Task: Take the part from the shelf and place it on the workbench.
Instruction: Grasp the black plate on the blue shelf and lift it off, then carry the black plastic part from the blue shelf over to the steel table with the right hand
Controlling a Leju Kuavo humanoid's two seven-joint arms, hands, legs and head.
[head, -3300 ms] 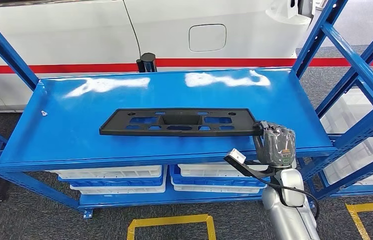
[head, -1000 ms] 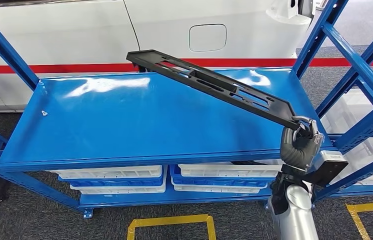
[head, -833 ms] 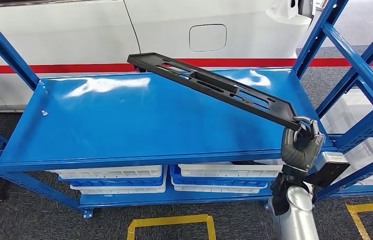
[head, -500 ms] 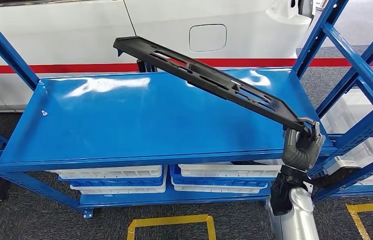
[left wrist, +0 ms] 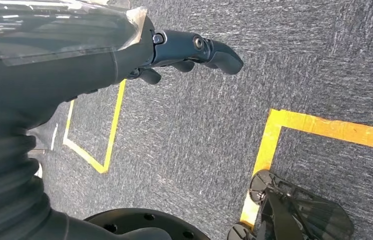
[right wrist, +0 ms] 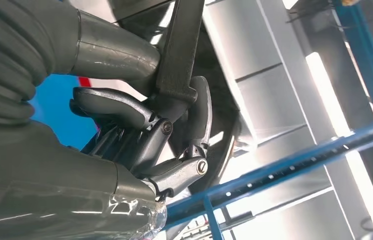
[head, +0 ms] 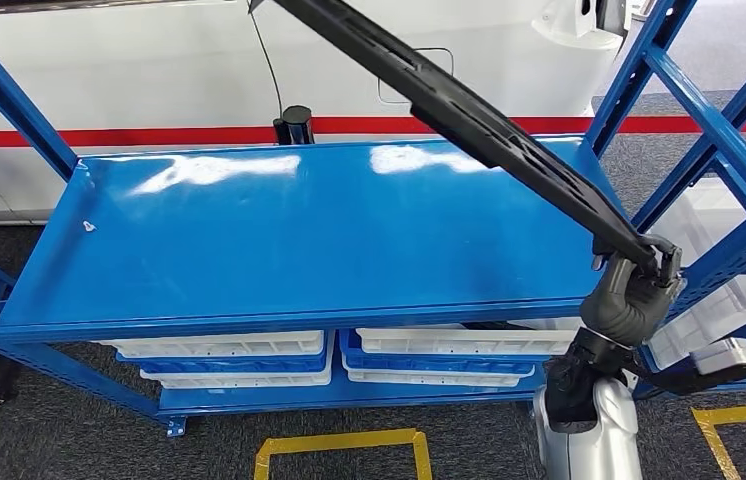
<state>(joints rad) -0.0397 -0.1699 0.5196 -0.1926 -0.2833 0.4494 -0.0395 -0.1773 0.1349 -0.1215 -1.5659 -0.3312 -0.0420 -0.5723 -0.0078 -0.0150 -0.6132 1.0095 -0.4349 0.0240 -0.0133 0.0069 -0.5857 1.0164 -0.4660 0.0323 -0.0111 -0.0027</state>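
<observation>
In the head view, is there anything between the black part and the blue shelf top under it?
No. In the head view the black part, held at one end by the right hand, slants up above the shelf top, and the stretch beneath is bare.

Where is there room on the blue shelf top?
Nearly all of the shelf top is bare, between the blue posts. A tiny white scrap sits near one end. The right hand holds the black part above the other end.
</observation>
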